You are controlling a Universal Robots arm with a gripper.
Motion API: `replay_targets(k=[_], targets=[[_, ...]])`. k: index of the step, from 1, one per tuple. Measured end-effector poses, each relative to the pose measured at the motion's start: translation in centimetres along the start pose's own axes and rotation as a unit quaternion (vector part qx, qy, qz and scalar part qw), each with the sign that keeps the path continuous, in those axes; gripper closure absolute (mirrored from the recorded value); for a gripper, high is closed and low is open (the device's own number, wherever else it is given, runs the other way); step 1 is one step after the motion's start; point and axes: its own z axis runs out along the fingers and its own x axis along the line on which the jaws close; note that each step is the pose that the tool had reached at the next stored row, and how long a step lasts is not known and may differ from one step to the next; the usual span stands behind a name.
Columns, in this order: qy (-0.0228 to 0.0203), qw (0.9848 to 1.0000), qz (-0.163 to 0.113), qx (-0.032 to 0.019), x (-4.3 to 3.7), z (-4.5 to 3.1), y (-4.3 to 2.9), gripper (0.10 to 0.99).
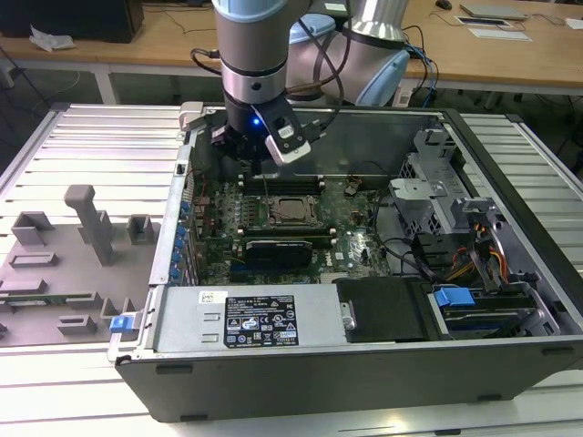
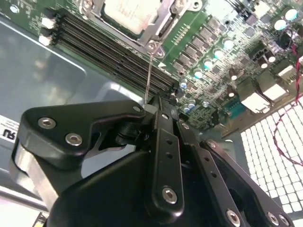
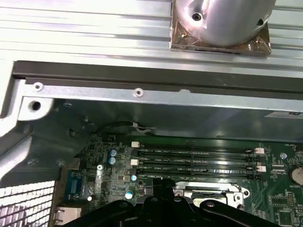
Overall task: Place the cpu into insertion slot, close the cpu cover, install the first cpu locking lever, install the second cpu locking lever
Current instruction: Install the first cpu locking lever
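I am pressing my closed black gripper (image 2: pixel 158 105) against the tip of the thin silver wire lever (image 2: pixel 148 78) — high up, for leverage — while the silver-grey square cpu (image 2: pixel 130 14) is sitting socketed under its silver frame cover (image 2: pixel 162 24).

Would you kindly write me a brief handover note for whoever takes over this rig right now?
Gripper: over the board's memory slots, jaws shut and pressing against the tip of a thin locking lever.
Lever: raised from a corner of the cover, not latched.
Chip: seated, with the cover lying flat around it.
Done: chip placed, cover looks closed.
Left: latching the raised lever. I cannot tell the state of the other one.
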Motion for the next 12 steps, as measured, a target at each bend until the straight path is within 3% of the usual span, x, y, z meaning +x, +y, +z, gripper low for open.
replay_targets(k=[2, 4, 9, 12], targets=[[-0.0001, 1.0, 0.0, 0.0, -0.53, 0.04, -0.04, 0.98], [-0.0001, 1.0, 0.0, 0.0, -1.98, 0.14, -0.14, 0.98], [-0.0001, 1.0, 0.0, 0.0, -4.61, 0.27, -0.3, 0.98], [-0.0001, 1.0, 0.0, 0.0001, -5.34, 0.27, -0.34, 0.98]])
